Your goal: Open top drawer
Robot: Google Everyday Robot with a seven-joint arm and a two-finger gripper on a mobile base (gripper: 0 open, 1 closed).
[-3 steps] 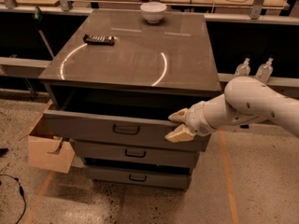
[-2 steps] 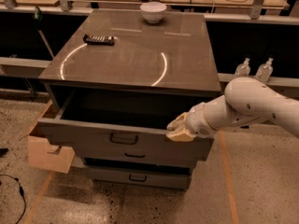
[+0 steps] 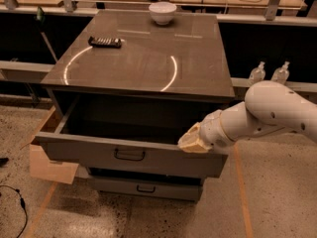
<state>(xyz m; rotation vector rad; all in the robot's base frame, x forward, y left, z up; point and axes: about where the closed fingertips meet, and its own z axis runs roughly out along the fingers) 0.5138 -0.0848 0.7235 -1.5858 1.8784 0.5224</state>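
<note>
Now, the robot's cream-tipped gripper (image 3: pixel 194 142) sits on the top rim of the wide grey top drawer (image 3: pixel 99 155), far to the right and well off its small dark bar handle (image 3: pixel 130 154). Whether it is clamped there or merely hooked cannot be told. The drawer stands well out of the grey cabinet (image 3: pixel 148 58). A one-sided pull could skew it, jam it, or drag it off its runners. The brown cardboard box (image 3: pixel 49 168) sits just beside its left end. No writing is legible anywhere.

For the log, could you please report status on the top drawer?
Gripper at rim of top drawer, right side. Drawer well open. Cardboard box beside left corner.
</note>
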